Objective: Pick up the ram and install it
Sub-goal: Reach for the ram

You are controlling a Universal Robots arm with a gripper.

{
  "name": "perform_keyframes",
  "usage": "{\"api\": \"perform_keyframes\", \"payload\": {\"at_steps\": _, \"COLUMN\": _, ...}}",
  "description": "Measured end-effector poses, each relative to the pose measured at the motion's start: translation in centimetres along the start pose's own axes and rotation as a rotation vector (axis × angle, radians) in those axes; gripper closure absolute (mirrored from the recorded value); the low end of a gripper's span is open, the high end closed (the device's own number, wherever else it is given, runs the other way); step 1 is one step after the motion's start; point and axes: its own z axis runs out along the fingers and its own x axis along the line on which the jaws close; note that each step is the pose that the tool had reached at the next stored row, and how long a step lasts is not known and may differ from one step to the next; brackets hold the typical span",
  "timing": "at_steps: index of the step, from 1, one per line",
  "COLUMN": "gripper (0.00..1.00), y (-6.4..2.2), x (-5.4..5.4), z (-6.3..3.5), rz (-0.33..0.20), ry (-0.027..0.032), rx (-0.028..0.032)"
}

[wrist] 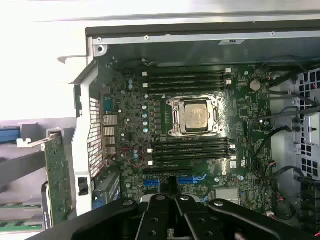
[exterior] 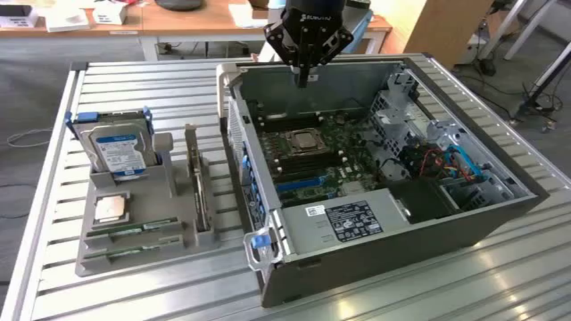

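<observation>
Shut and empty, the pincer (exterior: 304, 79) hangs over the motherboard in the open computer case (exterior: 402, 257), while the ram (exterior: 134, 229) stands on its long edge in the grey holder (exterior: 143, 266) on the bench (exterior: 134, 87), well off toward the exterior view's left, long axis across that view.

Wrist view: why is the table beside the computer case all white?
Wrist view: the table beside the computer case is washed out by bright light, while the motherboard inside sits in the case's dimmer shade. Exterior view: the same slatted table is evenly lit, with only a soft sheen.
</observation>
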Motion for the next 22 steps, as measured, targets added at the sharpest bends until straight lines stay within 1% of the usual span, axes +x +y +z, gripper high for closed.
{"api": "perform_keyframes", "payload": {"at_steps": 12, "gripper": 0.89, "y": 0.00, "x": 0.1, "z": 0.00, "rz": 0.000, "ry": 0.0000, "rx": 0.0000}}
{"api": "perform_keyframes", "payload": {"at_steps": 17, "gripper": 0.89, "y": -0.04, "x": 0.5, "z": -0.01, "rz": 0.000, "ry": 0.0000, "rx": 0.0000}}
{"api": "perform_keyframes", "payload": {"at_steps": 22, "gripper": 0.89, "y": -0.09, "x": 1.3, "z": -0.03, "rz": 0.000, "ry": 0.0001, "rx": 0.0000}}
